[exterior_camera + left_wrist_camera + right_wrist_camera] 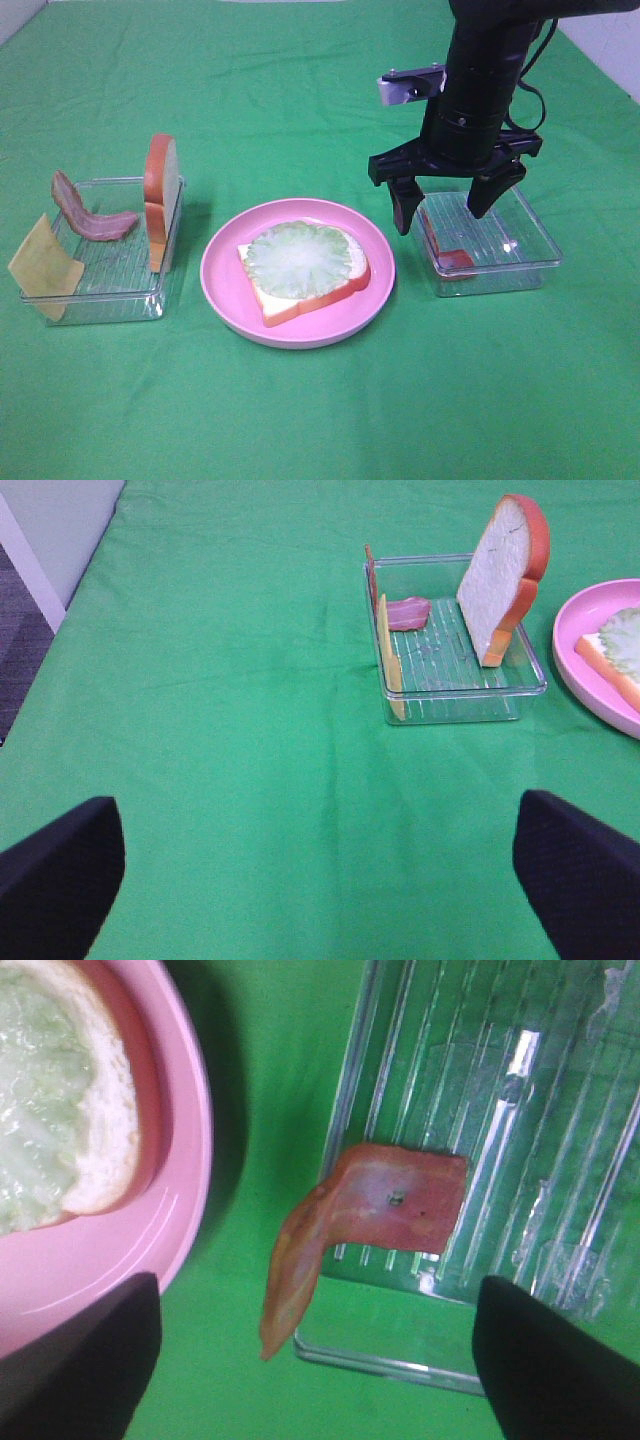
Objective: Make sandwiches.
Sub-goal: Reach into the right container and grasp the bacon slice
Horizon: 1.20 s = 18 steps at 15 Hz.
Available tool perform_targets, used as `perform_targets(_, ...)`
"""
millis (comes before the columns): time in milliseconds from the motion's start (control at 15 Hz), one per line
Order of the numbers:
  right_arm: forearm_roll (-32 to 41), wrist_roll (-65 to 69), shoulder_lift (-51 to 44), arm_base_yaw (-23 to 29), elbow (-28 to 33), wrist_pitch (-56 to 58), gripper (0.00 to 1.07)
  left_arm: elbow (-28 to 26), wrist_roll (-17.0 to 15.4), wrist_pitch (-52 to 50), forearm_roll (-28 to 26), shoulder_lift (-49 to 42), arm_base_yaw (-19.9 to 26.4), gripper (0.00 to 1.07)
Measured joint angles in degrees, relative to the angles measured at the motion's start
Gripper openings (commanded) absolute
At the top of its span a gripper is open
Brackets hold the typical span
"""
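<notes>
On the pink plate [228, 292] lies one bread slice [312, 302] with a pale green lettuce leaf [300, 258] on top. My right gripper [447, 205] hangs open over the left end of the right clear tray [512, 252]. In that tray a reddish bacon strip [385, 1205] is draped over the wall nearest the plate, between my right gripper's [320, 1360] fingers and below them. The left tray [110, 292] holds a yellow cheese slice [45, 268], bacon [90, 218] and an upright bread slice [160, 195]. My left gripper [320, 880] is open over bare cloth, short of that tray [450, 695].
A green cloth covers the whole table. In the left wrist view the table's left edge and the floor show at the far side. The plate's rim [190, 1160] lies a short gap from the right tray's wall [350, 1110].
</notes>
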Motion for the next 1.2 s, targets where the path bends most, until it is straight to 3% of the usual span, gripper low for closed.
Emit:
perform_targets(733,-1.0,5.0,3.0,0.0,0.0,-3.3,0.76,0.0,0.0,0.0,0.0,0.0,0.0,1.01)
perform_targets(867,-1.0,5.0,3.1,0.0,0.0,-3.3,0.69,0.0,0.0,0.0,0.0,0.0,0.0,1.01)
perform_targets(1067,-1.0,6.1,3.1,0.0,0.0,-3.3,0.38,0.0,0.0,0.0,0.0,0.0,0.0,1.01)
perform_targets(1200,-1.4,7.1,3.2,0.0,0.0,-3.3,0.00,0.0,0.0,0.0,0.0,0.0,0.0,1.01)
